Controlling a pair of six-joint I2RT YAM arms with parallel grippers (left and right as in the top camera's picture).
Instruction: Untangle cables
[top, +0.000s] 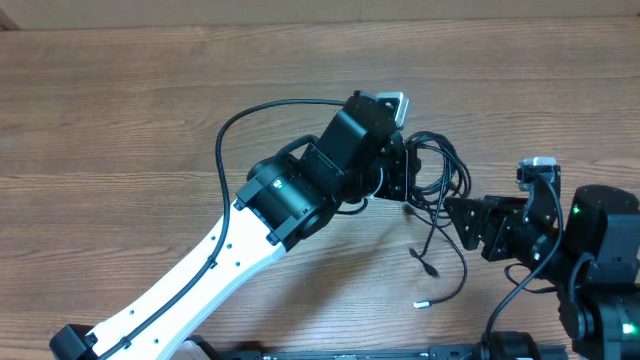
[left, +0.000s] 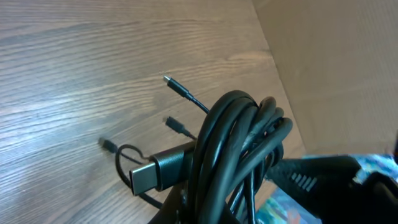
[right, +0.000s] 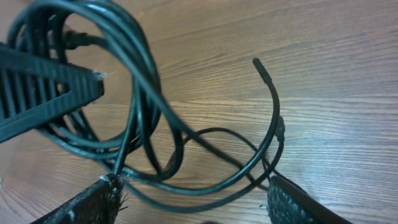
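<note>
Two arms meet at the coil

Left arm slants in from the near-left corner, its gripper (top: 402, 168) pinched tight on the cables (top: 441, 166), coiled mid-bench (top: 120, 120). Right gripper (right: 196, 186) points leftward, spread wide, with loose loops between its fingers.

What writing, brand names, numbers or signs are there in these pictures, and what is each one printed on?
None can be read: nothing legible shows on the cables, the left arm, the right arm or the wooden table.
Coloured patch at the lower right of the left wrist view: too blurred to tell whether it carries any writing.
</note>
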